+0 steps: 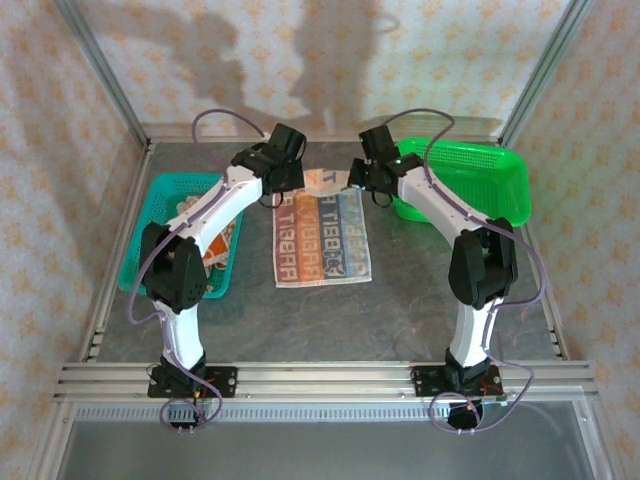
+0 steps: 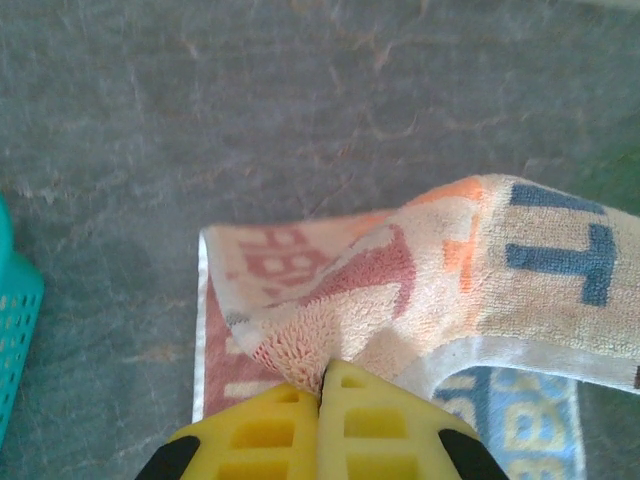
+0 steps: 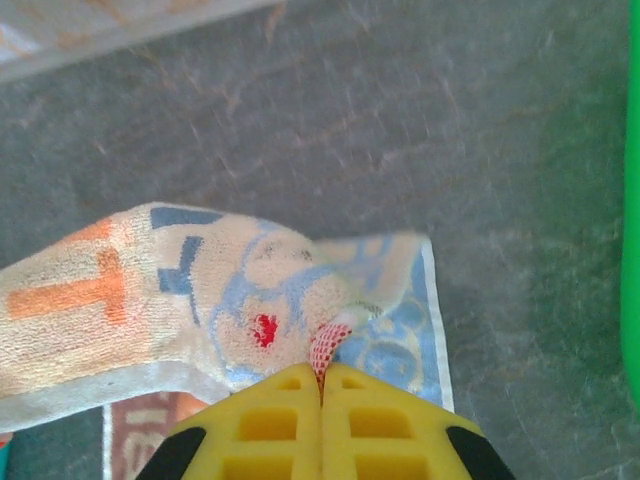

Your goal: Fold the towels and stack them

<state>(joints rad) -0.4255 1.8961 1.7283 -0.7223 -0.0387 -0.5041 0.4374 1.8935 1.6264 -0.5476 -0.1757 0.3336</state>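
Observation:
A red, orange and blue striped towel (image 1: 322,240) with pale "RABBIT" lettering lies in the middle of the table, its far edge raised. My left gripper (image 1: 284,186) is shut on the towel's far left corner. In the left wrist view the yellow fingers (image 2: 325,368) pinch the lifted, folded-over corner of the towel (image 2: 450,270). My right gripper (image 1: 358,180) is shut on the far right corner. The right wrist view has its yellow fingers (image 3: 322,372) clamped on a checked tag at the edge of the towel (image 3: 200,290). More orange towels (image 1: 215,255) lie in the teal basket (image 1: 160,190).
The teal mesh basket (image 2: 15,320) stands at the left of the table. A green mesh basket (image 1: 500,165) stands at the back right, its edge (image 3: 632,200) close to my right gripper. Patterned walls enclose the table on three sides.

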